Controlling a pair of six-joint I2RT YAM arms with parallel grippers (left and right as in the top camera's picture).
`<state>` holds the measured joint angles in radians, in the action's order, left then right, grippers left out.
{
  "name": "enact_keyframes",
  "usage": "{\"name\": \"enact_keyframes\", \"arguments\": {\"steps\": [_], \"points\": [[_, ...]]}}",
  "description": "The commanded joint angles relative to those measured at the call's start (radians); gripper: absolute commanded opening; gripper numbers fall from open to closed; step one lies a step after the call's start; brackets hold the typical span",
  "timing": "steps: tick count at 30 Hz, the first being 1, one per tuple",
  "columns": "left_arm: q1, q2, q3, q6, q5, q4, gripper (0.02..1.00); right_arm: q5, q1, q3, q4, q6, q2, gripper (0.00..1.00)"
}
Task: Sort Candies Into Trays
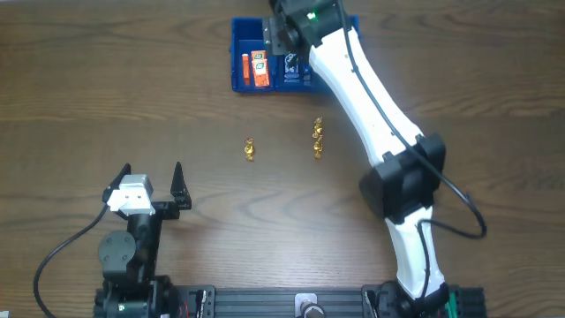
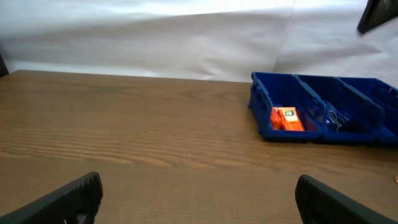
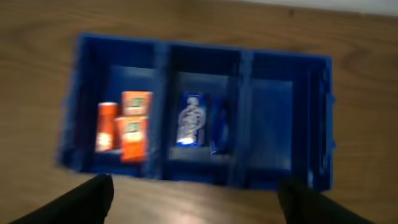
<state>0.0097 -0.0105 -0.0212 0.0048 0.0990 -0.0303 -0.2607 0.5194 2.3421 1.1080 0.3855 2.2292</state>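
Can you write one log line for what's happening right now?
left pincer: open, near base | right pincer: open above blue tray | gold candies: loose on table

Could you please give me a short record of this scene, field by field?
tray: blue tray, three compartments, on the far side of the table
one end compartment: orange candies
middle compartment: blue-wrapped candies
other end compartment: nothing visible inside
loose on table: three gold candies, one apart, two close together
right hand: open, above the tray, holding nothing
left hand: open, near its arm's base, away from the candies
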Motion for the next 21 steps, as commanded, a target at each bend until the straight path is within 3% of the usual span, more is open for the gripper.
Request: {"name": "enact_keyframes", "arguments": {"steps": [1, 4, 11, 21], "points": [[0.003, 0.006, 0.016, 0.011, 0.013, -0.039, 0.998, 0.057, 0.110, 0.031, 0.154, 0.126, -0.081, 0.886], [0.003, 0.006, 0.016, 0.011, 0.013, -0.039, 0.998, 0.126, 0.153, 0.024, 0.226, 0.174, -0.076, 0.882], [0.003, 0.006, 0.016, 0.011, 0.013, -0.040, 0.998, 0.132, 0.230, -0.092, 0.234, 0.299, -0.067, 0.866], [0.003, 0.006, 0.016, 0.011, 0.013, -0.039, 0.998, 0.202, 0.267, -0.144, 0.213, 0.336, 0.078, 0.849]]}}
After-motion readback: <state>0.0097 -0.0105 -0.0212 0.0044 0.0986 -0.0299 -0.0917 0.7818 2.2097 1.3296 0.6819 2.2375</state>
